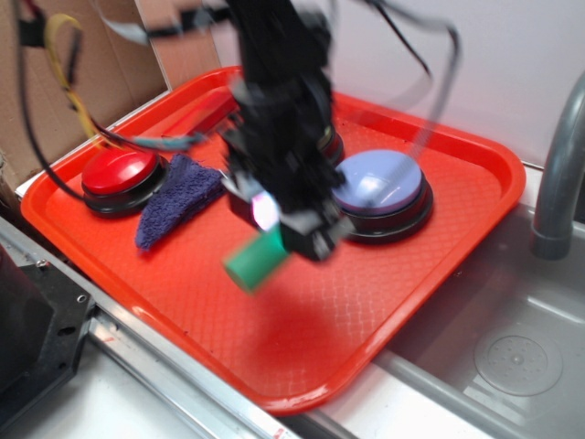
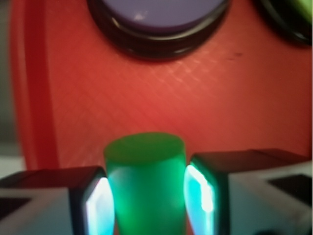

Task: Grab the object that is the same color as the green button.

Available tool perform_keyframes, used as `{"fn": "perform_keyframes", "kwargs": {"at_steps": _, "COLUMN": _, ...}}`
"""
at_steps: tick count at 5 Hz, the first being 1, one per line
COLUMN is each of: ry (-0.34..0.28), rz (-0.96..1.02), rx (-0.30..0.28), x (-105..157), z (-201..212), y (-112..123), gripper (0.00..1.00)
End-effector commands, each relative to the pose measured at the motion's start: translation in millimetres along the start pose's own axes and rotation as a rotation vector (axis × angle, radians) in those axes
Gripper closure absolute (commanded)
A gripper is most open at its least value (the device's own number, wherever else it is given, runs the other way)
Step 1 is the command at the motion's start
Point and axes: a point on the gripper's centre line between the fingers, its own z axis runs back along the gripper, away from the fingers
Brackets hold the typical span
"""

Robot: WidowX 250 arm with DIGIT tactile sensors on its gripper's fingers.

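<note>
The fingers (image 2: 146, 203) pinch the green cylinder (image 2: 145, 183) from both sides, holding it tilted above the red tray (image 1: 384, 302), at about seven o'clock from the lavender button (image 1: 379, 183).

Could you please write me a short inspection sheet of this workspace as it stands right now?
Surface: orange-red tray with raised rim.
Job's things: green cylinder clamped between the fingers, apparently lifted off the tray; green button mostly hidden behind the arm.
Clutter: red button, purple cloth, lavender button.
Grippers: gripper shut on the cylinder, pads lit.
Cables: black cable trailing left; yellow cable behind.
Surroundings: grey sink, cardboard.
</note>
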Motion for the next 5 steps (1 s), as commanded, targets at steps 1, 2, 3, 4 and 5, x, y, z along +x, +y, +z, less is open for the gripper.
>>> {"fn": "perform_keyframes", "kwargs": {"at_steps": 1, "ry": -0.126, "rz": -0.072, "rx": -0.058, "x": -14.7, "z": 89.6, "y": 22.2, "gripper": 1.00}}
{"fn": "perform_keyframes", "kwargs": {"at_steps": 2, "ry": -0.208, "rz": -0.052, "rx": -0.028, "x": -28.1, "z": 129.1, "y": 27.9, "gripper": 1.00}}
{"fn": "perform_keyframes", "kwargs": {"at_steps": 3, "ry": -0.270, "rz": -0.026, "rx": -0.040, "x": -34.5, "z": 144.7, "y": 38.5, "gripper": 1.00}}
{"fn": "perform_keyframes", "kwargs": {"at_steps": 4, "ry": -0.293, "rz": 0.011, "rx": -0.077, "x": -34.9, "z": 146.5, "y": 48.7, "gripper": 1.00}}
{"fn": "perform_keyframes", "kwargs": {"at_steps": 5, "ry": -0.268, "rz": 0.028, "rx": -0.076, "x": -34.2, "z": 141.1, "y": 48.8, "gripper": 1.00}}
